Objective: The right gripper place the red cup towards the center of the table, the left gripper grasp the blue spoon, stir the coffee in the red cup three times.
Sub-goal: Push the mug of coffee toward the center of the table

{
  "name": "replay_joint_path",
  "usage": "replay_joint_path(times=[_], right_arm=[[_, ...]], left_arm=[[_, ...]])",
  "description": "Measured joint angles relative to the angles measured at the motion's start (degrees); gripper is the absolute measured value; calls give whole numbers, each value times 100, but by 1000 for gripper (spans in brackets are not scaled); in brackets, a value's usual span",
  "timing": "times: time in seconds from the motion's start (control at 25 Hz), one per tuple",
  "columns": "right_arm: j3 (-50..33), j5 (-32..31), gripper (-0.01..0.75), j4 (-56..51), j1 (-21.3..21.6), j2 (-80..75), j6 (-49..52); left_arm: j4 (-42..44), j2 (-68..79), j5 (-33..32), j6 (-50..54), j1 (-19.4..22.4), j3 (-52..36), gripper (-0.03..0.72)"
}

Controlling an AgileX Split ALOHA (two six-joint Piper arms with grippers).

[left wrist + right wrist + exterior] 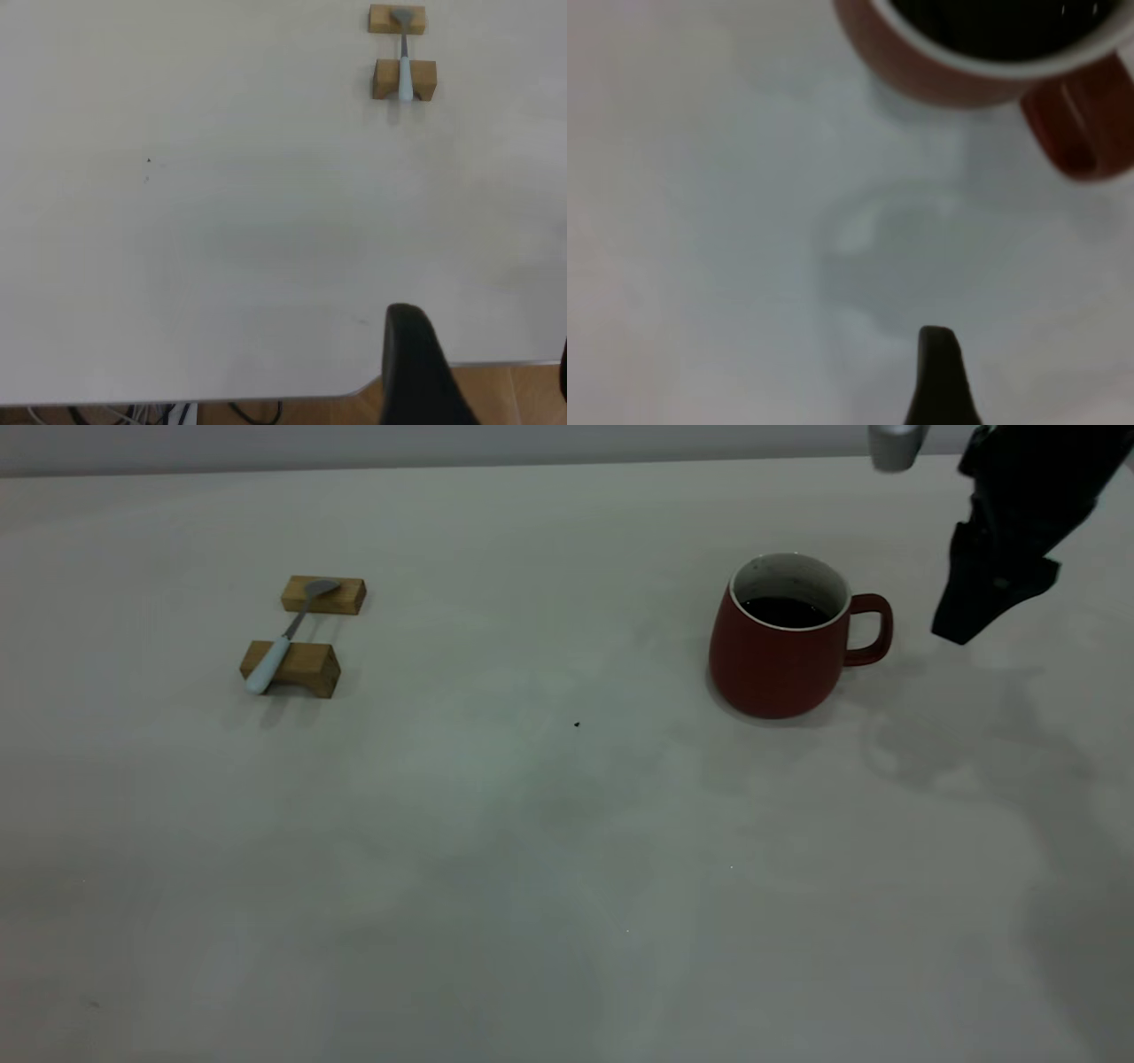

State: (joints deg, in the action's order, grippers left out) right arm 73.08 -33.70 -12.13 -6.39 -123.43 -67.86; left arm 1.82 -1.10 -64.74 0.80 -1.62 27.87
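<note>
The red cup [780, 651] stands right of the table's [532, 886] middle, with dark coffee [785, 611] inside and its handle [873, 629] turned to the right. My right gripper [961, 631] hangs just right of the handle, a little above the tabletop and apart from it. In the right wrist view only one finger [937, 376] shows, with a wide bare gap beside it, and the red cup [983, 62] lies ahead. The blue spoon [282, 640] rests across two wooden blocks [297, 666] at the far left. My left gripper [483, 376] is open, back at the table's edge, far from the blue spoon [405, 75].
A tiny dark speck [577, 724] lies near the table's centre. In the left wrist view the table's rounded corner [363, 390] shows, with wooden floor and cables below it. Wide bare tabletop separates the cup from the blocks.
</note>
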Motion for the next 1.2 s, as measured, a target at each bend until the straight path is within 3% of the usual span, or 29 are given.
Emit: replay_joint_path(times=[0.6, 0.84, 1.2], right_arm=[[1317, -22, 591, 80, -111, -1181, -429], [1380, -52, 591, 18, -134, -1249, -473], [1380, -52, 580, 79, -506, -1249, -501]], left_arm=[[0, 0, 0, 0, 0, 0, 463], [0, 0, 0, 5, 0, 0, 463], [0, 0, 0, 5, 0, 0, 463]])
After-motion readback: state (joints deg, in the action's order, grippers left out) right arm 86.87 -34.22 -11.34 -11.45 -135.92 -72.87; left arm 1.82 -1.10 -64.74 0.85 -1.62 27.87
